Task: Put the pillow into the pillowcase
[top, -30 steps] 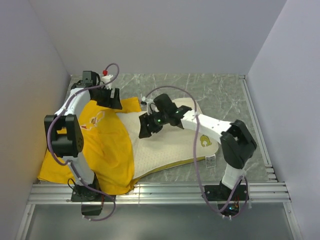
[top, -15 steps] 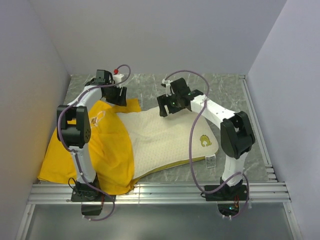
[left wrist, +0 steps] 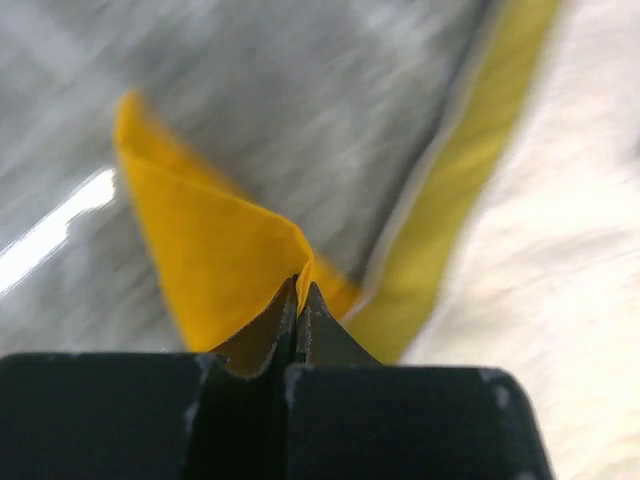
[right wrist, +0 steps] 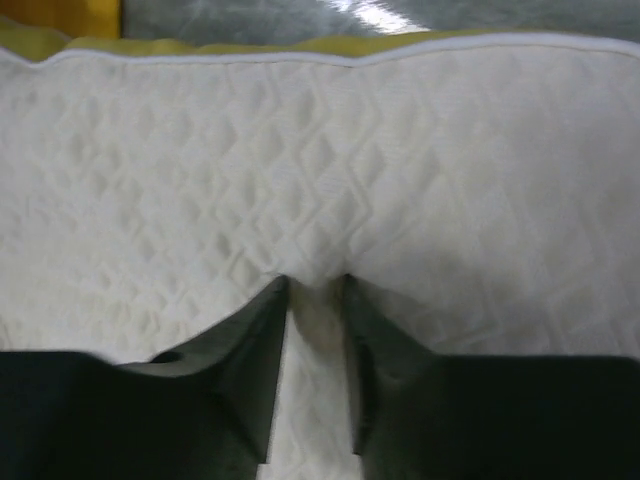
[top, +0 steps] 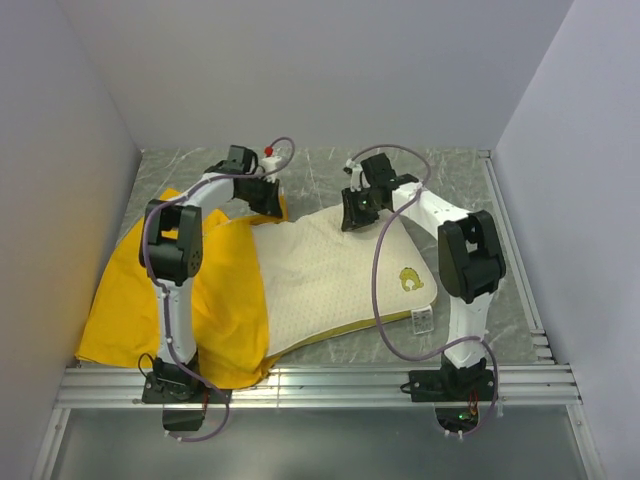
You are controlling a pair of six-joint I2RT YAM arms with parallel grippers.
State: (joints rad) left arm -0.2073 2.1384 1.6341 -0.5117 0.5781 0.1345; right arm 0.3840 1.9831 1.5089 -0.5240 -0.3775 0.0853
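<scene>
Reading the labels first, you get only a small yellow logo (top: 409,281) on the pillow (top: 330,280) near its right end, and a white tag (top: 423,320) sticking out at the near right corner. Any print on the tag is too small to make out. The pillow lies flat on the grey marbled surface (top: 450,185). Its left end is covered by the pillowcase (top: 140,300), which spreads bright yellow to the left.

Your left arm (top: 165,240) stands up from its base, folds at a raised elbow and points toward the far side and to the right. The left claw (left wrist: 300,288) has its fingers pressed together, pinching a peak of the pillowcase's yellow cloth at the far corner, just beside the pillow's yellowish edge. Your right arm (top: 470,260) has its elbow over the pillow's right end, with the forearm angled far and left. The right claw (right wrist: 312,285) sits near the pillow's far edge, fingers nearly together, nipping a small fold of the quilted cream fabric.
</scene>
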